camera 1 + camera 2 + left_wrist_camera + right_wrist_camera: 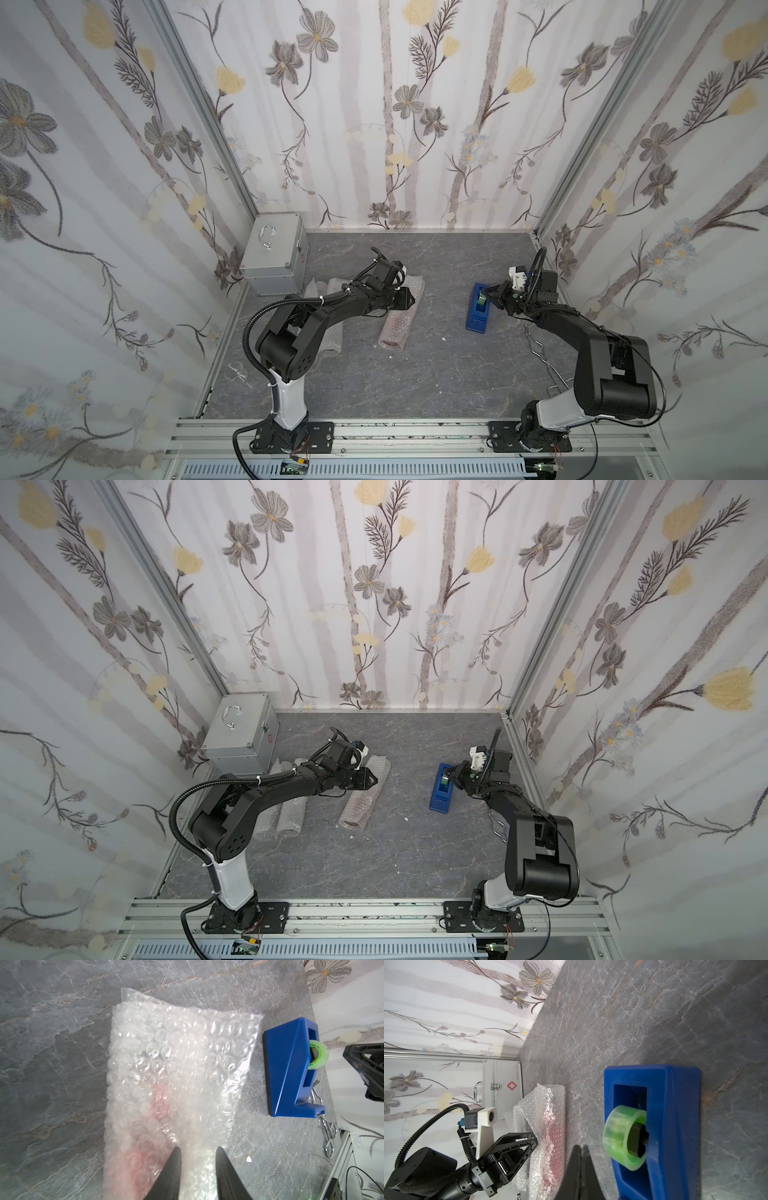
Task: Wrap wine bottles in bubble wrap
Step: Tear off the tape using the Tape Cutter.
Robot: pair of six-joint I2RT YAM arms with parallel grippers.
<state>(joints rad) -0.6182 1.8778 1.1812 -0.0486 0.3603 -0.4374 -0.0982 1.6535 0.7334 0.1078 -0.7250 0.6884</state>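
Wrapped bottle (401, 313) lying flat, long axis front-to-back, slightly slanted

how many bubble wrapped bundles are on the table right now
3. Two bundles lie side by side near the silver case, partly hidden by the left arm. The third bundle, showing pink inside, lies mid-table under the left claw.

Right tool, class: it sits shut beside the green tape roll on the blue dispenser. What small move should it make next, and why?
Probably pull a short length of tape off the green roll. The right tool is shut beside that roll on the blue dispenser, while the left tool rests on the rolled bubble wrap with the red-pink bottle inside. No tape shows on that wrap yet.
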